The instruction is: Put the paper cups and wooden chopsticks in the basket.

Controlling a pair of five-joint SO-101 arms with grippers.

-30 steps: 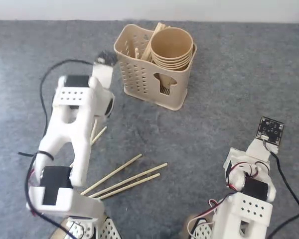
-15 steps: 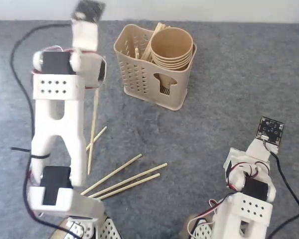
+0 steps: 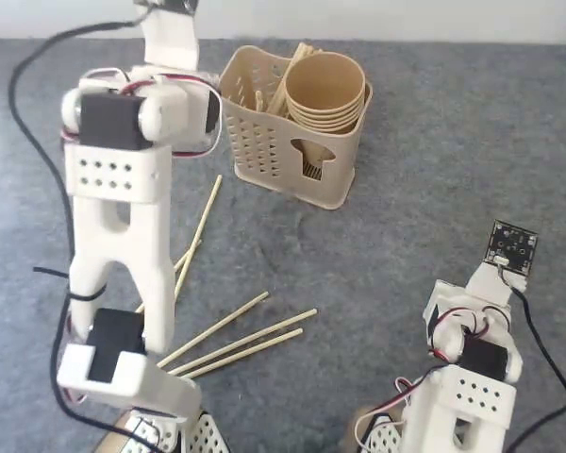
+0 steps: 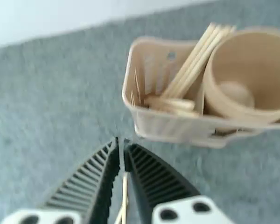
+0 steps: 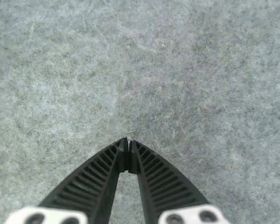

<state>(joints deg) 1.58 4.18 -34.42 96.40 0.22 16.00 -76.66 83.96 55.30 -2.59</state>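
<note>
The left gripper (image 4: 120, 143), closed and empty, has swung closer to the basket (image 3: 264, 151), which holds stacked paper cups (image 3: 325, 87). Loose chopsticks (image 3: 238, 340) lie on the grey mat (image 3: 434, 170). The right gripper (image 5: 128, 143) sits closed and empty.

matt beige plastic basket (image 3: 264, 151), smooth paper cups (image 3: 330, 115), pale bare-wood chopsticks (image 3: 236, 340) on fuzzy grey cloth (image 3: 453, 160) (felt-like, rough).

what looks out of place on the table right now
Loose chopsticks lie fanned on the mat, outside the basket. One more chopstick lies slanted below the left end effector, not yet in.
</note>
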